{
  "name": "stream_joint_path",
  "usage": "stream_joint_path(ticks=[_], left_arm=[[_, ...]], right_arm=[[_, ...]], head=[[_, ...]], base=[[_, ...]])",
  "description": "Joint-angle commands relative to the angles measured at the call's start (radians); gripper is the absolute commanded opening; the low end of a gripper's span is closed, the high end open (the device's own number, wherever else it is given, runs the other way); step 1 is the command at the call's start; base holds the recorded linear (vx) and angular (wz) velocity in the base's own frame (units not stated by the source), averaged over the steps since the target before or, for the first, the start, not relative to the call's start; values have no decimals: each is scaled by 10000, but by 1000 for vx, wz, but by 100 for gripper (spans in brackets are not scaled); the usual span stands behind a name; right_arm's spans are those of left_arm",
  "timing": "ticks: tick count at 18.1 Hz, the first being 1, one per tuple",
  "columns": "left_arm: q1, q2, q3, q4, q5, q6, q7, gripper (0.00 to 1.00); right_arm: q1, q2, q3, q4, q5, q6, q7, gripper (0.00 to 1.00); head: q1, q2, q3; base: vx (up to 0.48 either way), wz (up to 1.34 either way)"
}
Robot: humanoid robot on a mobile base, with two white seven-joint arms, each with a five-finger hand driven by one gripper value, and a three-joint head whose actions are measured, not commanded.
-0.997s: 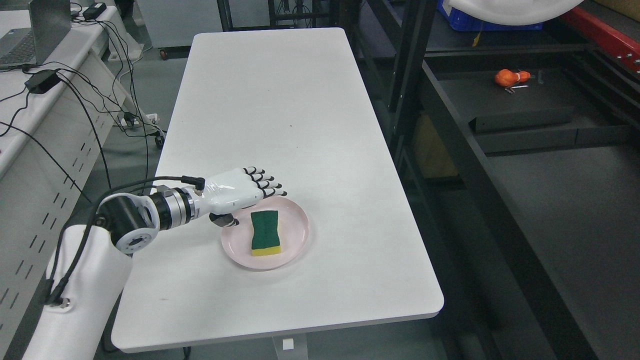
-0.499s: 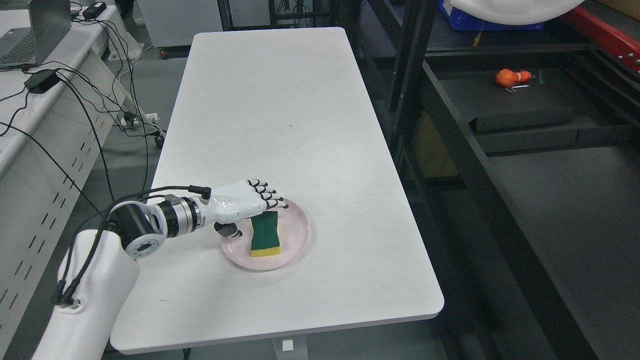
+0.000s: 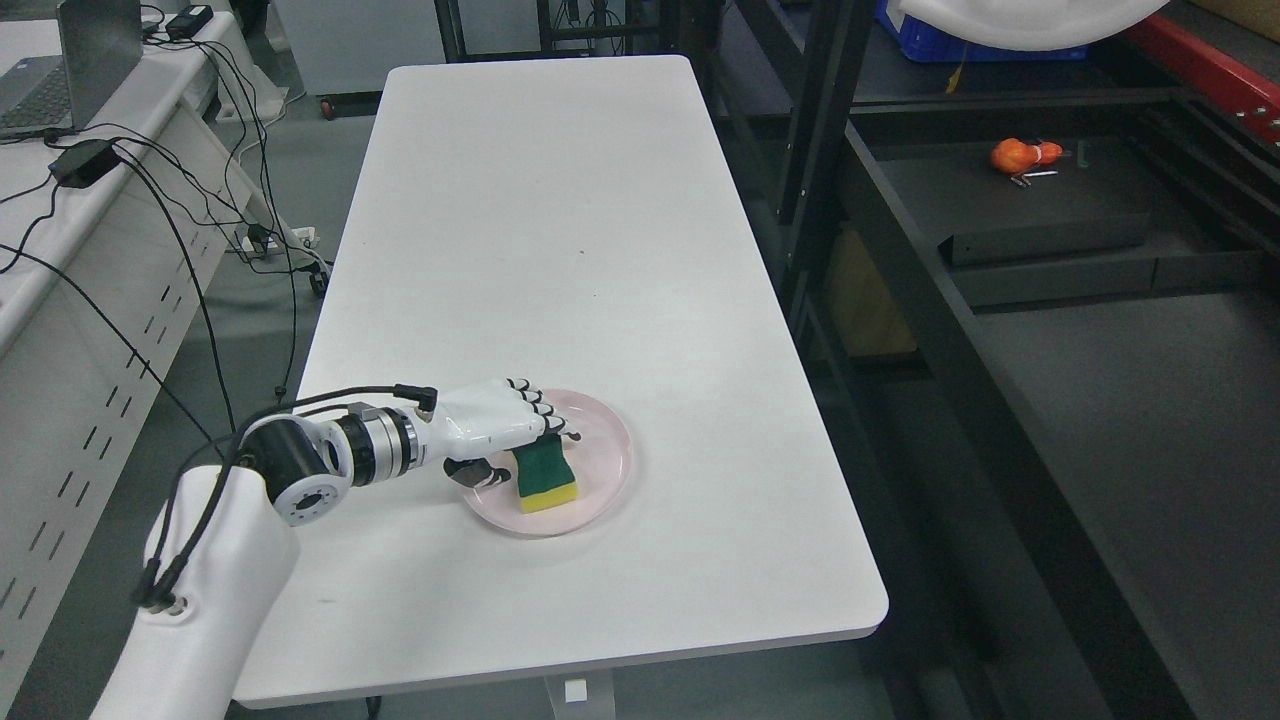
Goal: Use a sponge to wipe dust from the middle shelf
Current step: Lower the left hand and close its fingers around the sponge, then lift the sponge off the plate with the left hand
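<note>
While the left arm is reaching in from the lower left corner, the left hand (image 3: 500, 425) is hovering low over the far-left part of the pink plate (image 3: 610, 450), palm down. Its fingers (image 3: 545, 415) are bending down over the far end of the sponge (image 3: 545, 478), and the thumb is sitting just beside the sponge's left edge at the plate's rim. Whether the fingers are actually squeezing the sponge or only touching its top is hard to tell from this angle; they are curled around it but the contact is hidden under the hand.

The sponge is lying in the plate, green scouring side up with the yellow layer showing along its near edge, only its far end covered by the hand. The plate is sitting on the white surface (image 3: 560, 220), in the near half, closer to the left edge than to the right.

To the right of the surface, a dark metal shelf (image 3: 1100, 400) is standing, with black uprights and broad dark boards running away from the camera. On a farther board of that shelf an orange object (image 3: 1020, 155) is lying well apart from everything on the surface. At the far left a second desk (image 3: 60, 230) is carrying a laptop (image 3: 70, 60) and a tangle of black cables (image 3: 180, 190) that are hanging down toward the floor.
</note>
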Motion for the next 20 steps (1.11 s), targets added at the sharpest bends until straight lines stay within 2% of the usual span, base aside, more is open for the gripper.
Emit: stream_joint_path(ticks=[1,9,14,20], left_arm=[[-50,-235,190,728,14,-7,-35,71],[-234,-250,895,667,136,-7,-5,61],[-234,-235,1661,651,121,-7,-5,45],[-218,-234,2015,682,121,-7,-5,27]], right_arm=[[-9,-175,0,-175,0,722,-2,100],[6,-175,0,-175,0,722,-2,100],[-9,-175,0,-175,0,722,-2,100],[-9,-175,0,-175,0,722,-2,100]], head=[[0,0,0],[0,0,0],[0,0,0],[0,0,0]], base=[[0,0],[0,0],[0,0],[0,0]])
